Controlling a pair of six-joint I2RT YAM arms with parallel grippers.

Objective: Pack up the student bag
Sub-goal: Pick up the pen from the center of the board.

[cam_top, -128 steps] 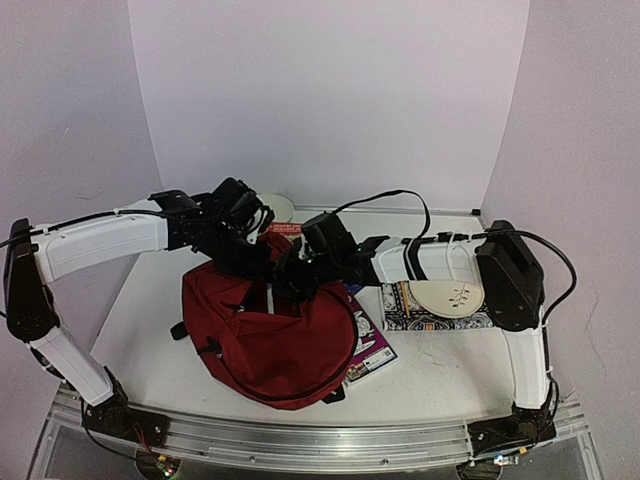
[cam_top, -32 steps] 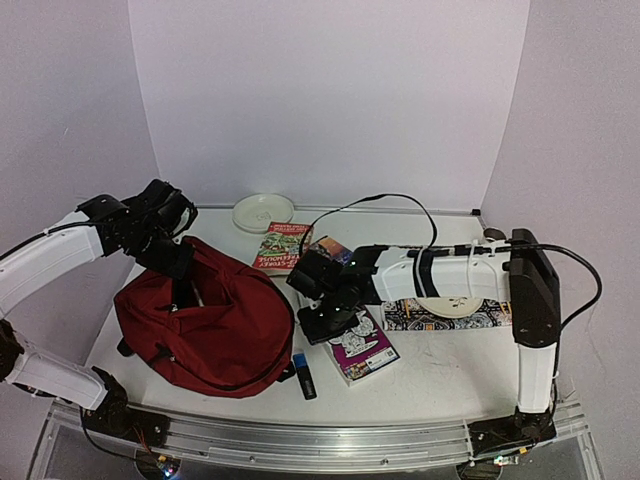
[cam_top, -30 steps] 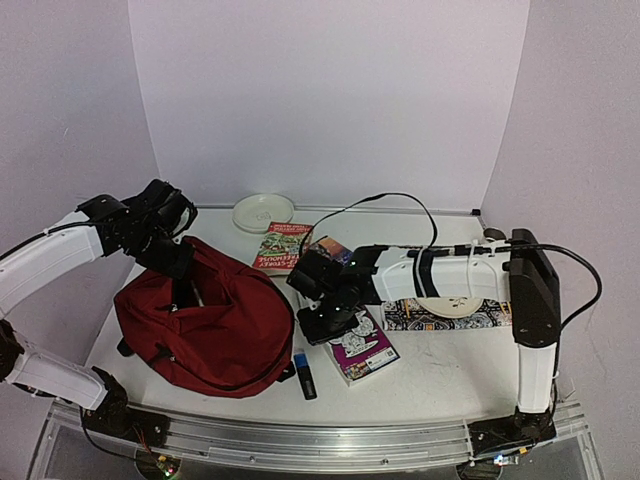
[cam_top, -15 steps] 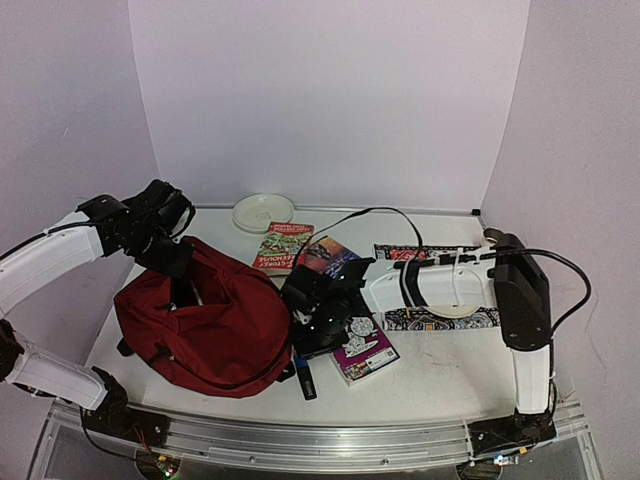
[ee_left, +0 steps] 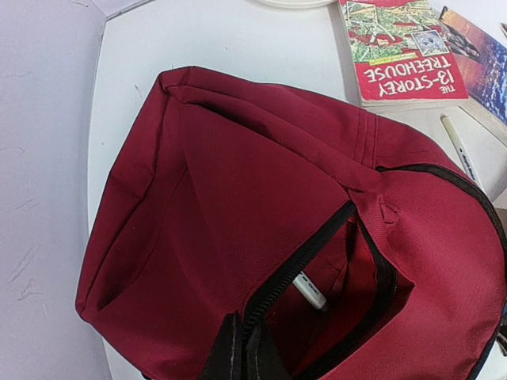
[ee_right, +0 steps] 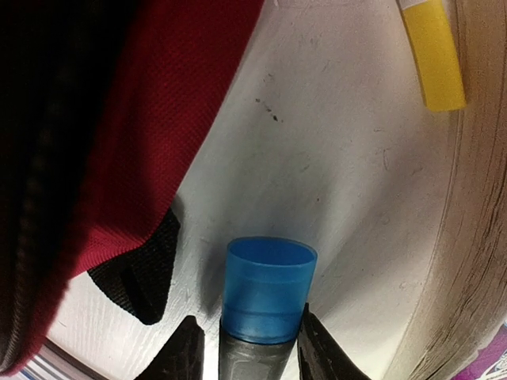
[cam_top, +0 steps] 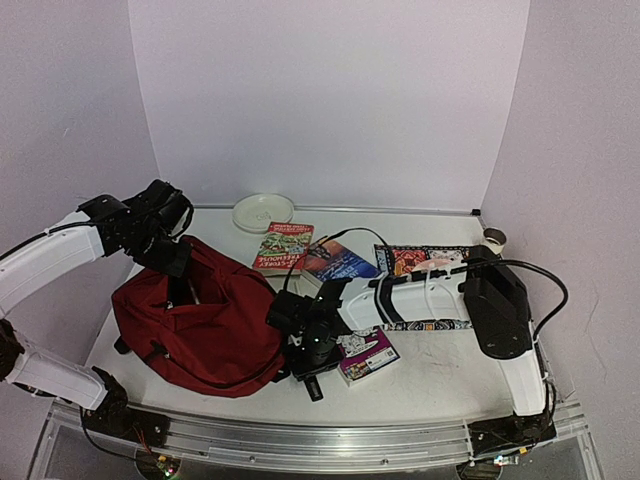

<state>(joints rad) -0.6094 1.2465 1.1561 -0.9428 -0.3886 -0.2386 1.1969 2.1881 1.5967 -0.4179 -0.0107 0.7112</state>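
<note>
1. The bag (cam_top: 200,330) lies on the table (cam_top: 440,375) at about 8 o'clock from its middle, with its zip open and the mouth facing up.
2. The left gripper (ee_left: 242,352) is closed, pinching the zip edge at the bag's mouth.
3. A white pen (ee_left: 309,291) shows inside the opening.
4. The right gripper (ee_right: 247,321) is low over the table at the bag's 4 o'clock side. Its jaws are apart and straddle a blue-capped marker (ee_right: 268,289) lying flat, not clamped on it.
5. A yellow highlighter (ee_right: 432,51) lies at 1 o'clock from the marker.
6. A red treehouse book (cam_top: 285,247) lies at the bag's 1 o'clock, and a purple book (cam_top: 365,352) at its 3 o'clock.
</note>
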